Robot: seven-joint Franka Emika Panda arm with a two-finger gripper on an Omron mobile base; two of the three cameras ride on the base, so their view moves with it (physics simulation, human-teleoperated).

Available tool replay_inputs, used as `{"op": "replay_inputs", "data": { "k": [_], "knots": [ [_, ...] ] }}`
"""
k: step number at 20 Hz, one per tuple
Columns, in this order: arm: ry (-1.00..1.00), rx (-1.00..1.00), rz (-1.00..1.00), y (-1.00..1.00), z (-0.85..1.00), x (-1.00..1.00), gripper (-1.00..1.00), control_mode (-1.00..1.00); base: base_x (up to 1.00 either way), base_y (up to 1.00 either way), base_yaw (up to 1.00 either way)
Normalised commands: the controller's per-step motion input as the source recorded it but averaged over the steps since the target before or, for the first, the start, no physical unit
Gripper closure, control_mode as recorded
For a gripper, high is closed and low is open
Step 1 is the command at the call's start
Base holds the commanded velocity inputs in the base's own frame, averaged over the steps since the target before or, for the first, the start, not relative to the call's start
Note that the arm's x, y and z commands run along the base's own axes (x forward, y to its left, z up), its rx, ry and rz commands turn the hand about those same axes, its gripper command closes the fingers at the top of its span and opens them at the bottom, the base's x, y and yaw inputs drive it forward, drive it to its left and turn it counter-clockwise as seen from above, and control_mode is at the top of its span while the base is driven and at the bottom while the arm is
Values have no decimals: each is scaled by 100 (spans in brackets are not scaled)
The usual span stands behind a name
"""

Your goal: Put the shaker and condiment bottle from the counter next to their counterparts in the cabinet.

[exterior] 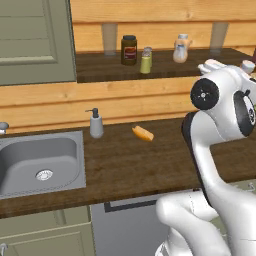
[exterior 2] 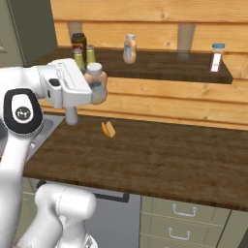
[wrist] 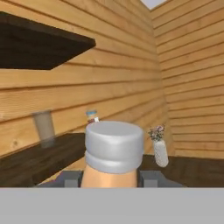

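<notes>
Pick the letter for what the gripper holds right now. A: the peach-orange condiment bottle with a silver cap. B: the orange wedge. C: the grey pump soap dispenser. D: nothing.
A: the gripper is shut on the condiment bottle, whose silver cap fills the hand view between the fingers, lifted above the counter.

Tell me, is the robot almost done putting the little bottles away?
About halfway. Two shakers already stand together in the cabinet, so that part looks done. The gripper now holds the condiment bottle above the counter. It must still be set beside its twin on the shelf.
</notes>
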Motion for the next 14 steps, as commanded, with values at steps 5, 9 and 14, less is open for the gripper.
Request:
{"op": "replay_inputs", "data": {
  "k": [5, 9, 14],
  "knots": [
    [0, 0, 17, 0, 55, 8, 100, -100, 0, 0, 0],
    [1, 0, 18, -2, 33, 53, 100, -100, 0, 0, 0],
    [2, 0, 20, -32, 1, 77, 100, -100, 0, 0, 0]
  ]
}}
